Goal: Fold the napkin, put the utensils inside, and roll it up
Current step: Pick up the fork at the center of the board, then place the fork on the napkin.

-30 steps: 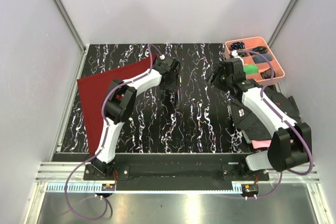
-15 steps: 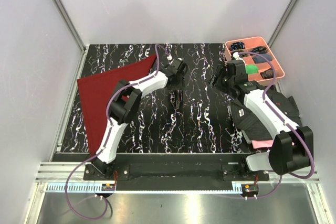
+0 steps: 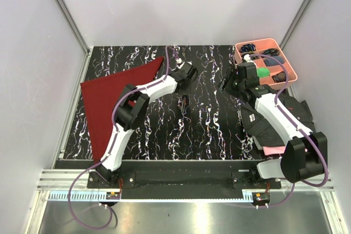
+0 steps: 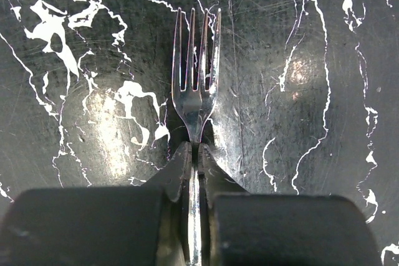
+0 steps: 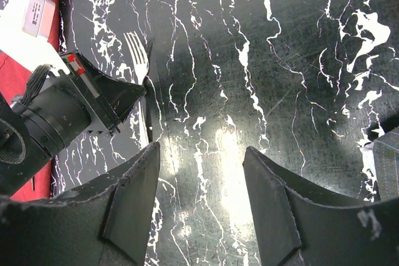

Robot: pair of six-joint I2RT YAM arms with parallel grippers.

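Left jaws pinching fork (image 4: 195, 104) handle, right jaws spread nearby, napkin (image 3: 98, 102) far left, tray (image 3: 258, 41) and dark cloth (image 3: 259, 127) right

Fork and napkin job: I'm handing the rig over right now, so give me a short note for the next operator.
Left gripper: shut on the fork, holding it by the handle with the tines pointing away, over the bare table just right of the napkin.
Right gripper: open and holding nothing, above the table right of the fork.
Napkin: lies flat as a triangle on the left of the table, so the fold looks done.
Spoon: not made out in any view.
Left to do: lay the fork on the napkin, find and add the spoon, then roll it up.
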